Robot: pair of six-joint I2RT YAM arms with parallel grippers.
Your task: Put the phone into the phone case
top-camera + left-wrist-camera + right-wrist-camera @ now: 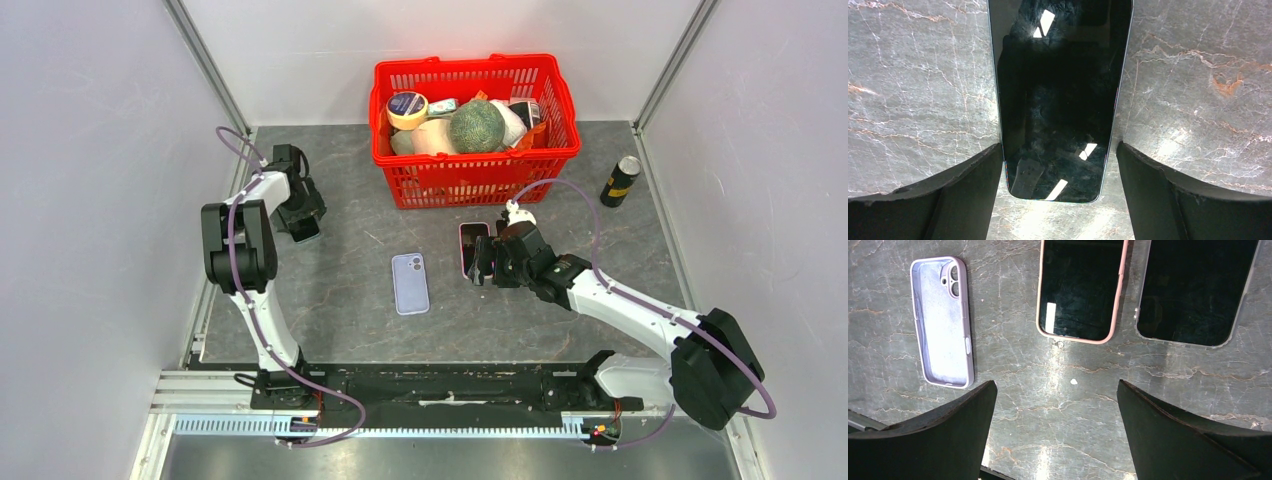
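Note:
A bare black phone [1058, 90] lies screen up on the marble table at the far left. My left gripper [1059, 146] is open and low over it, one finger on each long side of its near end. In the top view this gripper [303, 220] covers most of the phone. An empty lavender phone case [410, 283] lies open side up in the middle of the table; it also shows in the right wrist view [943, 322]. My right gripper [486, 262] is open and empty above bare table [1056, 382], to the right of the case.
A phone in a pink case [1078, 290] and a phone in a clear case [1193, 290] lie side by side just beyond my right gripper. A red basket [475, 175] full of items stands at the back. A dark can [620, 180] stands at the back right.

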